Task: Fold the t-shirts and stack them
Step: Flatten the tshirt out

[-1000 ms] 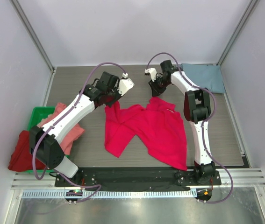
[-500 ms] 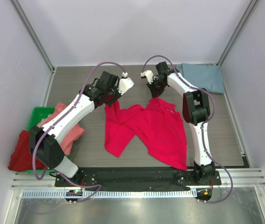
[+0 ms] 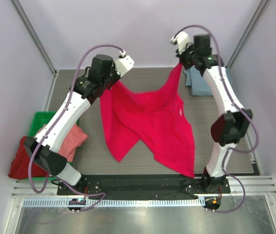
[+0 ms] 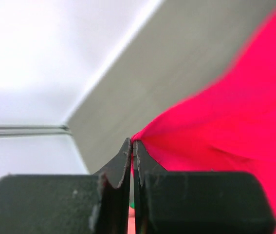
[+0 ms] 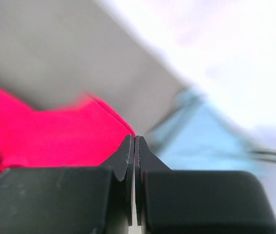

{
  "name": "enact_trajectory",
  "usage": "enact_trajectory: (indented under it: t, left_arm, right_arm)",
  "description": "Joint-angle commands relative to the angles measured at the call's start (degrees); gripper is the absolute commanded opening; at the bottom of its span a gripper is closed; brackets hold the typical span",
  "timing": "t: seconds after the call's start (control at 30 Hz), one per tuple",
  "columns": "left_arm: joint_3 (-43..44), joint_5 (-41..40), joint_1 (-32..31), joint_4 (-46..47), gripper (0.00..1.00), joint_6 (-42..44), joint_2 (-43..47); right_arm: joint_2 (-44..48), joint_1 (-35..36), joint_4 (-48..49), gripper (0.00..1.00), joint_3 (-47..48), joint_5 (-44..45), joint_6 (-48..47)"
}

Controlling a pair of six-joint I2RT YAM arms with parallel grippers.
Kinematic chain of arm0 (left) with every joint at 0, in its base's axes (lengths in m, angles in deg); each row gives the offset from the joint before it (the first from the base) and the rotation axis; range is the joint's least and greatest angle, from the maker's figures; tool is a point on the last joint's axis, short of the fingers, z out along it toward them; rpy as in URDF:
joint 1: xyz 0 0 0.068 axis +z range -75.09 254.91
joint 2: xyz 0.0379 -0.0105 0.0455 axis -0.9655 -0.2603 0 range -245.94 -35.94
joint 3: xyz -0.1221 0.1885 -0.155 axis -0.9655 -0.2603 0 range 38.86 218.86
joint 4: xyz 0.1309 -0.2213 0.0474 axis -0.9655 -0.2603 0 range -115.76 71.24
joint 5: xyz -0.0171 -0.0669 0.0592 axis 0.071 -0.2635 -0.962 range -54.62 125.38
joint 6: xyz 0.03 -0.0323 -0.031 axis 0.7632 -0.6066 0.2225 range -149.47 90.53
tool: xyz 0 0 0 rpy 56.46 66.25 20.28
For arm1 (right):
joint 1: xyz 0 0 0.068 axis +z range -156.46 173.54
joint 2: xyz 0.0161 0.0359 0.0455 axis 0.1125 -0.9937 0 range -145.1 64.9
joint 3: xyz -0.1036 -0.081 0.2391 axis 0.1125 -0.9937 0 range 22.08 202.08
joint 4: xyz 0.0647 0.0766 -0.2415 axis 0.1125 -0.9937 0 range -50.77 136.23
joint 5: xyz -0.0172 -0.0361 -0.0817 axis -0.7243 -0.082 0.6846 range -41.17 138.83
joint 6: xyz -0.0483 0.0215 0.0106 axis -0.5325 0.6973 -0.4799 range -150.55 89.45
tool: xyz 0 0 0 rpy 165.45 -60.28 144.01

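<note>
Soft, even light filled the overhead view; the bright crimson-pink cloth t-shirt [image 3: 147,117] looked vivid and sharp against the grey wood-grain table [image 3: 147,78], shadows there were faint, and the pale plain walls [image 3: 138,34] carried no glare. The left wrist view was washed out at upper left, almost pure white; the black fingers [image 4: 45,204] of the left gripper [image 4: 131,151] sat close and soft-edged. Motion blur smeared the right wrist view; the dusty blue-grey cloth t-shirt [image 5: 201,141] was only a hazy patch, and the background was overexposed.
</note>
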Motion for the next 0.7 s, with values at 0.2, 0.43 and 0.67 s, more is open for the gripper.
enact_trajectory:
  t: [0.2, 0.43, 0.67]
  left_arm:
    - [12.1, -6.3, 0.3, 6.5, 0.00, 8.0, 4.3]
    - [15.0, -5.0, 0.3, 7.1, 0.00, 9.2, 9.8]
    - [16.7, -2.2, 0.2, 4.0, 0.00, 10.3, 16.2]
  right_arm:
    - [18.8, 0.2, 13.0, 0.01, 6.4, 4.2, 0.5]
    - [28.6, 0.2, 13.3, 0.01, 6.7, 7.1, -2.1]
    - [41.0, 0.2, 12.8, 0.01, 1.7, 9.5, -5.3]
